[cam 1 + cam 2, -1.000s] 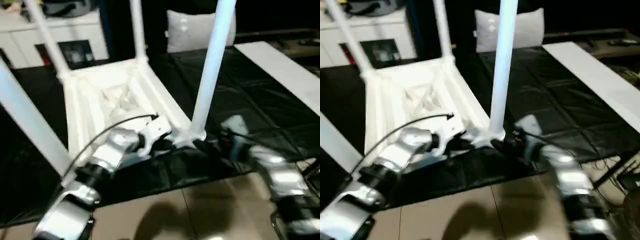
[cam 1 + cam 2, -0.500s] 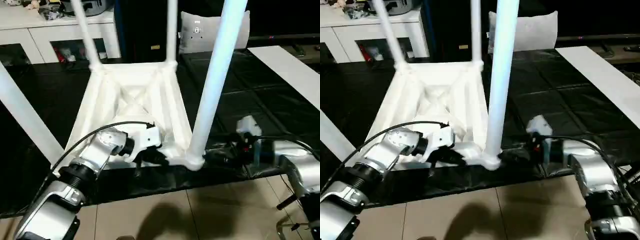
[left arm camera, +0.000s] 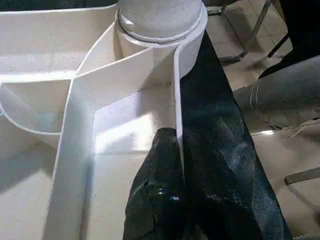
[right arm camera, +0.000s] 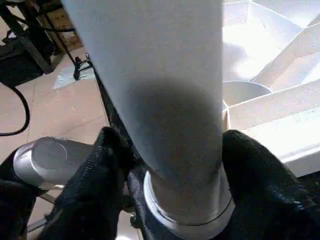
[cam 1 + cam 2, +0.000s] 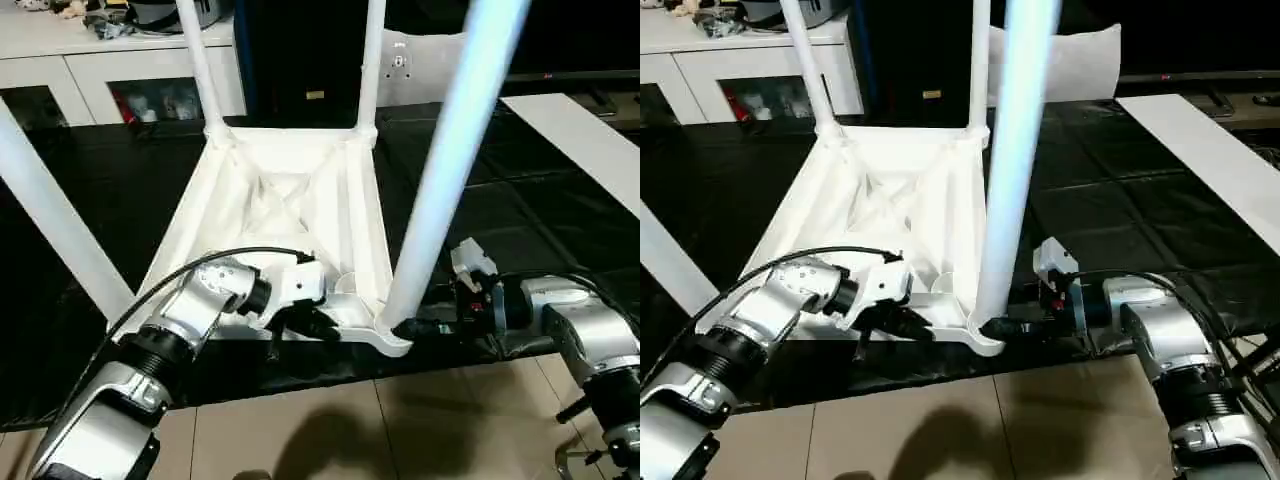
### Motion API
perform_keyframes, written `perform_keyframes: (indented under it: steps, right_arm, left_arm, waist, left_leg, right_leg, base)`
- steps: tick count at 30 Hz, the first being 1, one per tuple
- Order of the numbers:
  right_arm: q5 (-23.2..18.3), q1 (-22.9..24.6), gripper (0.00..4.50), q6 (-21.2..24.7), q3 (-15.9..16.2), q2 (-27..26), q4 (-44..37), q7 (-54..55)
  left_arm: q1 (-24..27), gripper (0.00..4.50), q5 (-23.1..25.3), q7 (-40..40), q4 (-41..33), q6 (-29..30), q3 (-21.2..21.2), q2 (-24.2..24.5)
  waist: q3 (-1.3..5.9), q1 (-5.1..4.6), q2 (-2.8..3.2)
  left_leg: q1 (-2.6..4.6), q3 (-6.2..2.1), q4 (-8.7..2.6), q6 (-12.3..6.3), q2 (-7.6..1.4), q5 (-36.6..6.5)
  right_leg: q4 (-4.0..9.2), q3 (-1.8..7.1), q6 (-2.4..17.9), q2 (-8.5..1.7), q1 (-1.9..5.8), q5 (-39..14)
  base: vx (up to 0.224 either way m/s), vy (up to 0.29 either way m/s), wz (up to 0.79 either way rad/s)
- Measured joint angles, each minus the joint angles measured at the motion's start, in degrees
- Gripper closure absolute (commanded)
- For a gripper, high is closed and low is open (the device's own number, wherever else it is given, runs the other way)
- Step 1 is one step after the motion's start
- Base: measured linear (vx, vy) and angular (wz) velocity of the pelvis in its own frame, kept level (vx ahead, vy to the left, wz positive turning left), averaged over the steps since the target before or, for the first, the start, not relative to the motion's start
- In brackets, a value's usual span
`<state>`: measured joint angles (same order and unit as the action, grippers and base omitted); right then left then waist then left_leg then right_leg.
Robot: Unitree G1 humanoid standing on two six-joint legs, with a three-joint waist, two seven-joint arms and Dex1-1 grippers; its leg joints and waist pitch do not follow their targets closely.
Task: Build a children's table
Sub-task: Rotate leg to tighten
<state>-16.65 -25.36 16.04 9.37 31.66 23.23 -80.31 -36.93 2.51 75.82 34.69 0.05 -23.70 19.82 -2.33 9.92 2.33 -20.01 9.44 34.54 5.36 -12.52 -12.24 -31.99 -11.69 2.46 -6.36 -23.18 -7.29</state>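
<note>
Right pincer (image 4: 170, 165) now narrowing around the near leg (image 5: 440, 190), fingers on either side of its base, no longer gaping. Left pincer (image 3: 172, 150) pinched shut on the rim of the upturned table top (image 5: 290, 200) (on the black-covered work table (image 5: 520, 220)). Probably seating that last leg.

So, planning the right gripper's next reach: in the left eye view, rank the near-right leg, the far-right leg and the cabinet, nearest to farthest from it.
1. Near-right leg, at the right gripper.
2. Far-right leg, at the tabletop's far corner.
3. Cabinet, far left, behind.
</note>
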Motion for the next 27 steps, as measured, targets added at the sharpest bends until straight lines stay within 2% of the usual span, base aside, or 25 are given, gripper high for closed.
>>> perform_keyframes:
  steps: [6, 9, 11, 15, 16, 19, 21, 22, 23, 26, 27]
  right_arm:
    - [-1.2, 2.1, 2.39, 1.7, -1.3, -0.5, -2.2, 1.5]
    - [-1.7, 4.9, 2.44, 2.6, -3.4, -2.4, -5.0, 5.9]
    - [-0.5, 5.6, 2.48, 2.7, -4.6, -4.8, -6.5, 12.4]
    - [3.2, 4.5, 2.51, 5.1, -7.0, -10.7, -7.1, 27.1]
    - [4.3, 2.9, 2.51, 6.7, -7.9, -13.7, -6.0, 33.6]
    - [6.8, -1.7, 2.51, 8.2, -10.2, -20.2, -2.0, 48.2]
    - [7.8, -3.3, 2.51, 6.6, -11.6, -23.7, 0.5, 55.6]
    - [7.8, -3.8, 2.51, 5.8, -11.9, -24.8, 1.3, 58.1]
    - [7.9, -4.0, 1.88, 4.9, -12.0, -25.4, 1.9, 59.9]
    - [8.4, -4.1, 1.82, 3.7, -12.0, -26.3, 3.2, 62.1]
    - [8.5, -4.1, 1.61, 3.4, -12.0, -26.2, 3.4, 62.3]
  left_arm:
    - [0.4, 4.5, -0.5, 0.1, -0.1, 0.2, 0.3, -0.6]
    - [0.9, 4.5, -0.6, -1.3, -0.8, 2.7, 1.1, -0.9]
    - [0.9, 4.5, -0.4, -4.9, -0.8, 5.4, 2.4, -1.9]
    - [0.5, 4.5, 0.2, -13.2, 0.0, 10.1, 4.8, -4.8]
    - [0.2, 4.5, 0.4, -17.0, 0.6, 12.2, 5.8, -6.3]
    - [-1.3, 4.5, 1.1, -26.5, 2.2, 17.0, 8.4, -11.3]
    - [-1.7, 4.5, 1.1, -31.4, 2.6, 19.0, 9.7, -14.0]
    - [-2.0, 4.5, 1.1, -32.8, 2.7, 19.5, 9.9, -14.6]
    - [-2.0, 4.5, 1.1, -33.9, 2.7, 19.7, 9.9, -15.2]
    - [-2.2, 4.5, 1.1, -34.2, 2.6, 19.5, 9.7, -15.8]
    - [-2.2, 4.5, 1.2, -34.0, 2.6, 19.2, 9.4, -15.8]
  waist:
    - [0.0, 0.04, 0.01]
    - [0.01, -0.17, 0.02]
    - [0.01, -0.69, 0.01]
    - [-0.01, -3.45, -0.01]
    - [0.0, -4.6, 0.02]
    - [0.0, -6.76, 0.06]
    - [0.0, -7.5, 0.06]
    - [0.0, -7.73, 0.06]
    - [0.0, -7.73, 0.06]
    - [0.07, -6.99, 0.16]
    - [0.09, -6.69, 0.2]
  left_leg:
    - [0.0, 0.0, -0.01, 0.0, 0.0, 0.0]
    - [0.05, 0.01, 0.0, 0.02, 0.0, 0.0]
    - [0.07, 0.02, 0.03, 0.12, 0.0, 0.1]
    - [0.09, 0.04, 0.2, 0.17, -0.02, 0.1]
    - [0.1, 0.02, 0.22, 0.17, -0.02, 0.1]
    - [-0.03, -0.05, 0.26, 0.16, -0.05, 0.1]
    - [-0.09, -0.12, 0.14, 0.14, -0.17, 0.1]
    - [-0.15, -0.22, 0.02, 0.13, -0.16, 0.1]
    - [-0.18, -0.25, -0.07, 0.05, -0.14, 0.0]
    - [-0.14, -0.25, -0.37, -0.12, 0.02, -0.1]
    - [-0.11, -0.23, -0.44, -0.23, 0.03, 0.0]
  right_leg:
    - [0.0, 0.0, 0.0, 0.0, 0.0, 0.0]
    - [-0.01, 0.01, 0.0, 0.0, 0.0, 0.0]
    - [-0.01, -0.01, 0.0, 0.0, 0.0, 0.0]
    - [0.04, -0.14, 0.0, 0.03, 0.0, 0.0]
    - [0.12, -0.2, 0.0, 0.03, 0.01, 0.0]
    - [0.57, -0.53, -0.1, 0.06, 0.09, 0.0]
    - [0.94, -0.76, -0.1, 0.07, 0.13, 0.1]
    - [1.0, -0.75, -0.1, 0.05, 0.13, 0.1]
    - [0.99, -0.62, -0.1, 0.04, 0.13, 0.1]
    - [0.86, -0.28, -0.1, 0.04, 0.07, 0.1]
    - [0.8, -0.19, -0.2, 0.04, 0.03, 0.1]
  base:
    - [0.0, 0.0, 0.0]
    - [0.0, 0.0, 0.0]
    - [0.0, 0.0, 0.0]
    - [0.0, 0.0, 0.0]
    - [0.0, 0.0, 0.0]
    - [0.0, 0.0, 0.0]
    - [0.0, 0.0, 0.0]
    - [0.0, 0.0, 0.0]
    - [0.0, 0.0, 0.0]
    - [0.034, -0.005, 0.04]
    - [0.0, 0.0, 0.0]
